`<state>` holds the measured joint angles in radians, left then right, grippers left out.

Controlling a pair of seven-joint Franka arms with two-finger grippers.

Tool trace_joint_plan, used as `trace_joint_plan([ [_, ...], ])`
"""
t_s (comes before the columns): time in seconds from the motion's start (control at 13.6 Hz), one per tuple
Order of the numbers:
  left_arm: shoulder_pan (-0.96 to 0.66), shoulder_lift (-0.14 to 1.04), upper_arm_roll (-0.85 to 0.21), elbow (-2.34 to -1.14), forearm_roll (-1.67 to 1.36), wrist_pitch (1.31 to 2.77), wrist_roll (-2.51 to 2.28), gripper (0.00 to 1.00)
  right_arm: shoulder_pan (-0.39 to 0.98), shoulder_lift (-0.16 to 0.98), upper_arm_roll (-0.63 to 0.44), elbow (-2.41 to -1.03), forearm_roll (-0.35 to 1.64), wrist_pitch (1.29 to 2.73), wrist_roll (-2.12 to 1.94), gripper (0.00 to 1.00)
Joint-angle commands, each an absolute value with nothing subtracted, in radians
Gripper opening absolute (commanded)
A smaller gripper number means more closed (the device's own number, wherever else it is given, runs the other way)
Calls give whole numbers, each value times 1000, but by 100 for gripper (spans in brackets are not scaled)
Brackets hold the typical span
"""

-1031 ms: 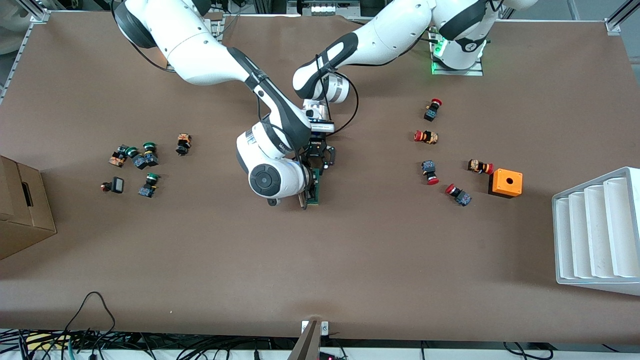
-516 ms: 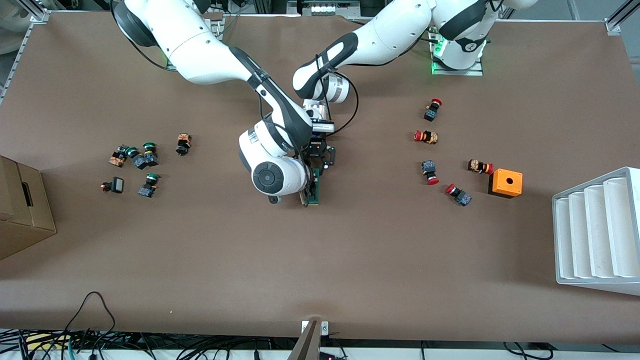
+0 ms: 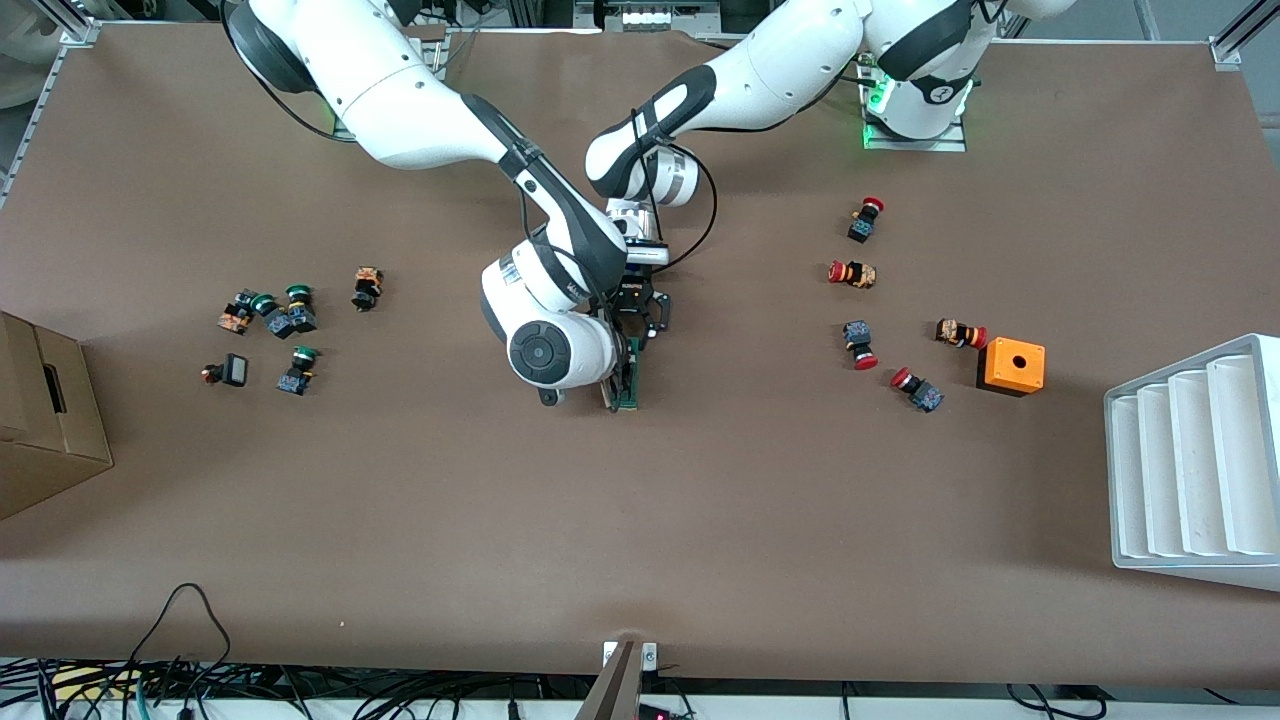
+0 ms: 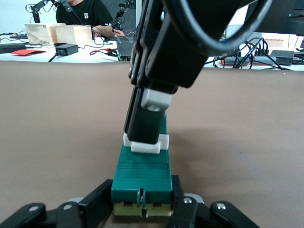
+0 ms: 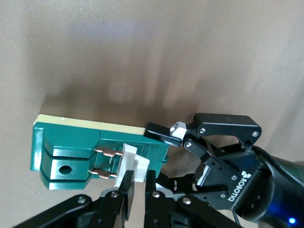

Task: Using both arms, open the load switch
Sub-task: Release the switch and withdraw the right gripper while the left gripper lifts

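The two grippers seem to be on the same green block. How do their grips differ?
The left gripper clamps the load switch by its dark-green body at one end, a finger on each side. The right gripper pinches only the white tab, and comes down from above, while the left gripper reaches in low along the table. Both are shut on the same switch.

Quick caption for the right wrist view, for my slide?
Right tool shut on the white tab of the load switch, left tool clamping its end.
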<state>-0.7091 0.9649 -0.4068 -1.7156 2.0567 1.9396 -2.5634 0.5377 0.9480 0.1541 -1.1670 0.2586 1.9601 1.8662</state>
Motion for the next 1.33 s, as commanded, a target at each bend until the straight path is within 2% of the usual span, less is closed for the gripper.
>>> trace_joint_plan([
  [0.0, -718, 1025, -390, -1626, 2097, 1988, -2576, 53, 534, 920, 164, -1236, 230, 1990, 1864, 17],
  [0.29, -718, 1025, -390, -1626, 2097, 1988, -2576, 53, 529, 904, 164, -1226, 238, 1987, 1865, 19],
  [0.37, -718, 1025, -390, -1626, 2097, 1988, -2576, 53, 525, 891, 164, -1223, 241, 1977, 1864, 30],
  [0.52, -718, 1025, -390, -1626, 2095, 1988, -2576, 53, 502, 855, 164, -1223, 244, 1956, 1859, 79],
  [0.59, -718, 1025, -390, -1626, 2097, 1988, -2576, 53, 488, 833, 164, -1223, 244, 1939, 1858, 85],
  [0.66, -718, 1025, -390, -1626, 2097, 1988, -2576, 53, 471, 813, 164, -1223, 244, 1918, 1853, 89],
  [0.74, -718, 1025, -390, -1626, 2097, 1988, -2576, 59, 454, 786, 164, -1223, 239, 1902, 1841, 94],
  [0.81, -718, 1023, -390, -1626, 2097, 1990, -2574, 94, 428, 764, 169, -1226, 238, 1878, 1797, 95],
  [0.88, -713, 1019, -388, -1628, 2103, 1994, -2573, 100, 401, 732, 169, -1230, 236, 1843, 1731, 97],
  [1.03, -707, 1008, -391, -1628, 2118, 1999, -2569, 100, 349, 652, 167, -1268, 191, 1804, 1566, 99],
  [1.25, -698, 986, -394, -1629, 2106, 2019, -2550, 100, 237, 493, 167, -1406, 144, 1806, 1251, 99],
])
